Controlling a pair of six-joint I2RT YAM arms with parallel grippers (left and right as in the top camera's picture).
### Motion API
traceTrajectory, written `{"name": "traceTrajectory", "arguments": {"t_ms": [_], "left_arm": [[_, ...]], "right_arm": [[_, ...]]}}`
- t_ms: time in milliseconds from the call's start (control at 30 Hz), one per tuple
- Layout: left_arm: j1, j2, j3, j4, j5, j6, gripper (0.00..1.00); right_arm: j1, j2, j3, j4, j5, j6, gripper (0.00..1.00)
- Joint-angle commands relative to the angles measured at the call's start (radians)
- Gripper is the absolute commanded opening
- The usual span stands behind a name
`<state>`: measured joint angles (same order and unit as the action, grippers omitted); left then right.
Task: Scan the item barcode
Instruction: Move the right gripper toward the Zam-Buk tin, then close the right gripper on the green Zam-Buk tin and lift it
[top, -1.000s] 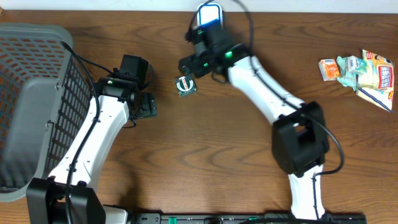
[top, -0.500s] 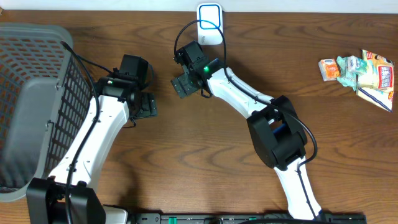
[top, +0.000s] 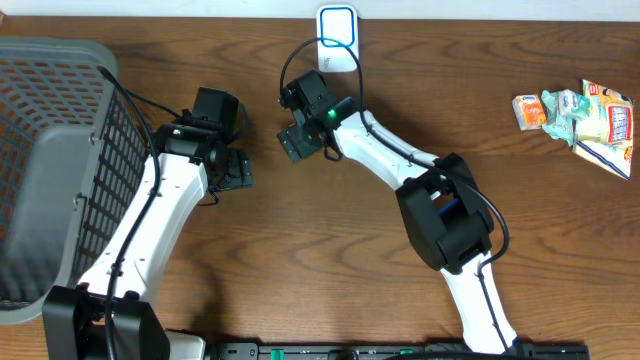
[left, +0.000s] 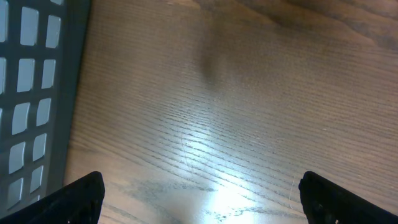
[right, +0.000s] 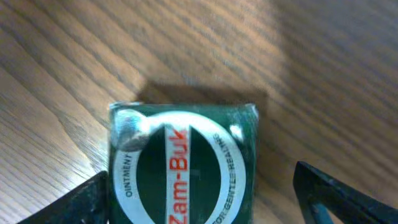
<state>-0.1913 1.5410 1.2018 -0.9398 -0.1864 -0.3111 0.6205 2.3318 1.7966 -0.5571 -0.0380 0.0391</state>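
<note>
- The tin (right: 183, 165) is a green Zam-Buk ointment box lying flat on the tabletop (top: 330, 250), label up, towards the back middle and in front of the white scanner (top: 338, 25).
- In the right wrist view it looks about square, so I can't pick out a real long axis, and its near edge is cut off by the frame.
- The red "Zam-Buk" lettering runs straight away from the camera, crosswise to the line between the two fingers. No barcode shows on the top face.
- The right pincer (right: 208, 199) is spread and straddles the tin with one finger on each side. There's a clear gap on the right, while the left finger is really close to the tin's edge. It's not pinching it.
- From overhead the right pincer (top: 298, 142) sits right over the tin, so you can't see the tin in that view.
- The left pincer (left: 214, 199) is spread wide over bare wood beside the basket (left: 31, 93) and holds nothing. Overhead it's (top: 237, 170) left of the right one, a little apart.
- Snack packets (top: 580, 115) are way off at the right edge.
- A second ago the tin was out in the open on the overhead view, with the right pincer just behind it and the wrist covering part of the scanner.
- Now the pincer has come down over the tin, the scanner is uncovered and the right arm's elbow has swung left.
- The left arm, basket and packets look the same as before.
</note>
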Motion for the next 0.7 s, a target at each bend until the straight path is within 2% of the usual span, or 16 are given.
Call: {"name": "traceTrajectory", "arguments": {"t_ms": [0, 267, 333, 367, 467, 667], "left_arm": [[0.005, -0.013, 0.004, -0.005, -0.009, -0.005, 0.98], [0.005, -0.013, 0.004, -0.005, -0.009, -0.005, 0.98], [0.005, -0.013, 0.004, -0.005, -0.009, -0.005, 0.98], [0.005, -0.013, 0.003, -0.005, -0.009, -0.005, 0.98], [0.005, -0.013, 0.004, -0.005, -0.009, -0.005, 0.98], [0.005, -0.013, 0.004, -0.005, -0.009, -0.005, 0.98]], "right_arm": [[0.001, 0.01, -0.025, -0.004, -0.006, -0.029, 0.79], [0.002, 0.01, -0.025, 0.002, 0.013, -0.045, 0.71], [0.002, 0.01, -0.025, 0.002, 0.013, -0.071, 0.68], [0.002, 0.01, -0.025, 0.0, 0.011, -0.081, 0.63], [0.002, 0.01, -0.025, -0.008, 0.009, -0.081, 0.6], [-0.007, -0.035, -0.023, -0.027, -0.036, 0.011, 0.56]]}}
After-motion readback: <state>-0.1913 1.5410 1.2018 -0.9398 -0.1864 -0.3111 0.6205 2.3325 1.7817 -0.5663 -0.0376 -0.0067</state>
